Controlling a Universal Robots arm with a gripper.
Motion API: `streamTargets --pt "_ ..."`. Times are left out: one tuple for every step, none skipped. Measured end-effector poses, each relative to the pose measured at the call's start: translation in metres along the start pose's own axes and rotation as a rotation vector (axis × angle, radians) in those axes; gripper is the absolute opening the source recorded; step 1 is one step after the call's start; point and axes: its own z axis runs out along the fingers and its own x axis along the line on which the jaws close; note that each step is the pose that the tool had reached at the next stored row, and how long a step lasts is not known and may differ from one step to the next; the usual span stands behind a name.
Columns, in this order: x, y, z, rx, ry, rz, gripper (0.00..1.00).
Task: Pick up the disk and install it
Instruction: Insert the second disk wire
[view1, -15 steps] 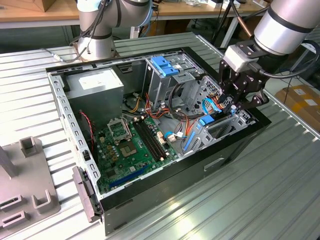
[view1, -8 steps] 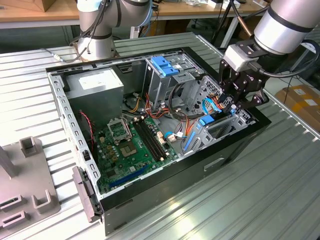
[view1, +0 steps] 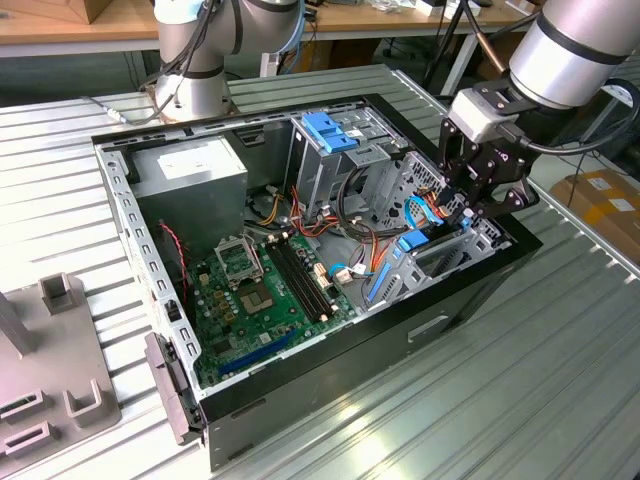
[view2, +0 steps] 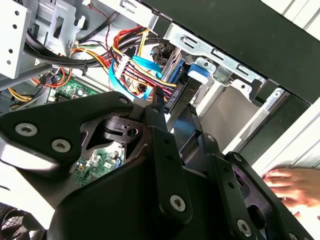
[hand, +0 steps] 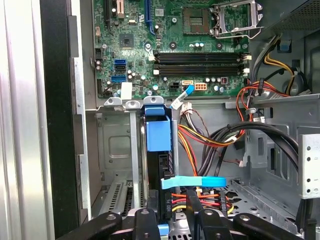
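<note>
The disk (hand: 157, 133), dark with blue side rails, stands on edge in the metal bay at the front corner of the open computer case (view1: 115, 200). In the exterior view the disk (view1: 385, 285) lies at that view's right, just past the green motherboard (view1: 260, 290). My gripper (view1: 478, 215) reaches down from above onto the disk's outer end. In the second wrist view the gripper (view2: 174, 107) has a finger on each side of the disk (view2: 172, 96) and looks shut on it. Black fingers (hand: 145, 220) flank the disk in the first wrist view.
Bundled red, yellow and black cables (hand: 210, 135) and a flat blue cable (hand: 195, 182) run close beside the bay. A blue-topped drive cage (view1: 330, 130) and a grey power-supply box (view1: 195, 170) sit deeper in the case. A person's hand (view2: 295, 185) rests on the table outside.
</note>
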Motion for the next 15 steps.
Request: streamTargets --pt "0.0 0.0 0.0 0.0 0.0 0.0 0.36" --pt "0.0 0.0 0.0 0.0 0.0 0.0 0.36" --pt "0.0 0.0 0.0 0.0001 0.0 0.0 0.36" --pt "0.0 0.0 0.0 0.0 0.0 0.0 0.36" --pt "0.0 0.0 -0.0006 0.0 0.0001 0.0 0.36" --pt "-0.0001 -0.0001 -0.0017 0.0 0.0001 0.0 0.36" --pt "-0.0003 -0.0001 -0.0037 0.0 0.0001 0.0 0.36" --pt "-0.0004 -0.0002 -0.0052 0.0001 0.0001 0.0 0.36" --pt "-0.0005 -0.0002 -0.0078 0.0 0.0 0.0 0.36" --pt "-0.0007 -0.0003 -0.0093 0.0 0.0 0.0 0.36" --pt "-0.0008 -0.0003 -0.0109 0.0 0.0 0.0 0.36" --pt "-0.001 -0.0004 -0.0136 0.0 0.0001 0.0 0.36" --pt "-0.001 -0.0004 -0.0151 0.0 -0.0002 0.0 0.36" --pt "-0.0011 -0.0004 -0.0156 0.0 -0.0002 0.0 0.36" --pt "-0.0011 -0.0005 -0.0157 0.0 -0.0001 0.0 0.36"
